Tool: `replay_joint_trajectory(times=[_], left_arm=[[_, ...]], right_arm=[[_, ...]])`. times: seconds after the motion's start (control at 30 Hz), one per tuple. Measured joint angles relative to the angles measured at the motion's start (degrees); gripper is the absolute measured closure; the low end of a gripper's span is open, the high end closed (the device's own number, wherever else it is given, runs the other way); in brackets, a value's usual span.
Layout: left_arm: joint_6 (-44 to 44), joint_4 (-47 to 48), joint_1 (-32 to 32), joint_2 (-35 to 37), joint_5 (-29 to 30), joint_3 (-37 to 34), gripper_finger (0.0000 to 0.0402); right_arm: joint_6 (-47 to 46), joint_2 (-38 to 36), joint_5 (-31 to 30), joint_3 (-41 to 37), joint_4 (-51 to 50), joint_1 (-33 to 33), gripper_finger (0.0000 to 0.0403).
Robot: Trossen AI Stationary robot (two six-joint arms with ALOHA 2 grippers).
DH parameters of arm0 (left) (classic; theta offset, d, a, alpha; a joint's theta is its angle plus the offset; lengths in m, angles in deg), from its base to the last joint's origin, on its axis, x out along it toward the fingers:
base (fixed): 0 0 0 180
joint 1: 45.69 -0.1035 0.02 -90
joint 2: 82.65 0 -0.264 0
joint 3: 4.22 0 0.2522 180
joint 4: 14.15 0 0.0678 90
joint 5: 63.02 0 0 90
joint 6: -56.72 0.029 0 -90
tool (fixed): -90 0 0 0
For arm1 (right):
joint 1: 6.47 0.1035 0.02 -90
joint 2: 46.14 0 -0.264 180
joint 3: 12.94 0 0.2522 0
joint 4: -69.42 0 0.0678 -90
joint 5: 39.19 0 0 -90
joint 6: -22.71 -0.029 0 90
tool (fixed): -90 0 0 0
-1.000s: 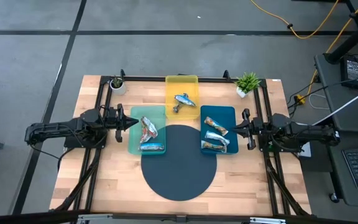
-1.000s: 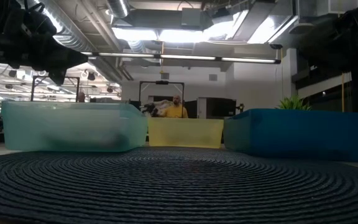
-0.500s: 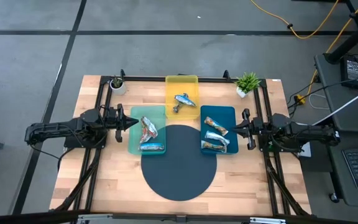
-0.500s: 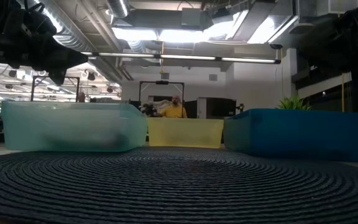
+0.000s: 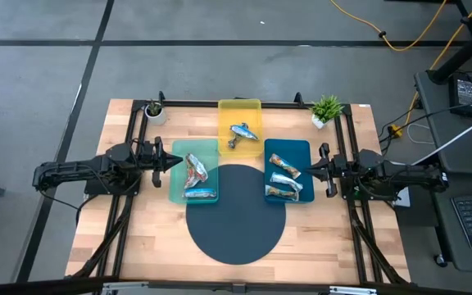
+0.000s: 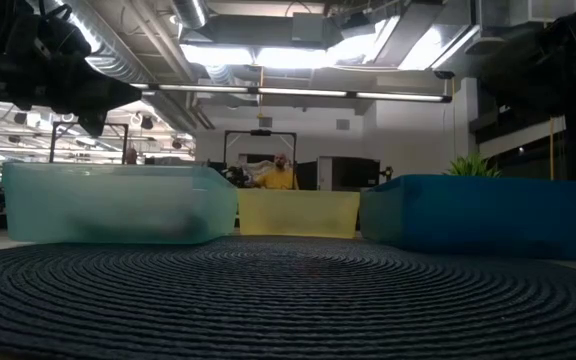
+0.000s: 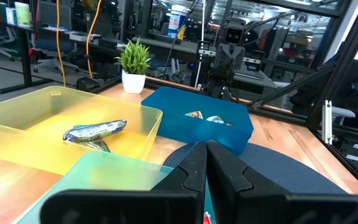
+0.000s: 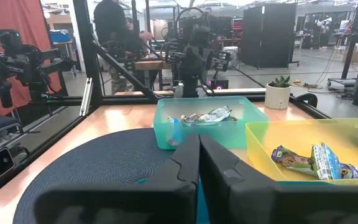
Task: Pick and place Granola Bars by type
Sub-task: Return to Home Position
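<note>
Nothing on the table was seen to have shifted over the preceding second. The Granola Bars [image 5: 242, 131] lay sorted among the yellow tray [image 5: 240, 104], the light teal tray [image 5: 179, 176] and the blue tray [image 5: 289, 146]. None was left on the round dark mat [image 5: 236, 221], so the sorting was judged complete. The left gripper [image 5: 173, 161] was held at the teal tray's outer edge, fingers pressed together and empty. The right gripper [image 5: 310, 170], likewise closed on nothing, was held just beside the blue tray. Both arms were kept raised, pointed inward from opposite sides.
</note>
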Motion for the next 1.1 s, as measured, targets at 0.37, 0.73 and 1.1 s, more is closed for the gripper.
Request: replay_joint_trajectory(times=[0.37,0.73,1.1], left_arm=[[0.01,0.01,0.0,0.0,0.01,0.0,0.0396],[0.02,0.0,0.0,0.0,0.02,0.0,0.0398],[0.01,0.02,0.0,0.0,0.01,0.0,0.0399]], right_arm=[[0.0,0.0,0.0,0.0,0.0,0.0,0.0388],[0.0,0.0,0.0,0.0,0.0,0.0,0.0391],[0.0,0.0,0.0,0.0,0.0,-0.02,0.0381]])
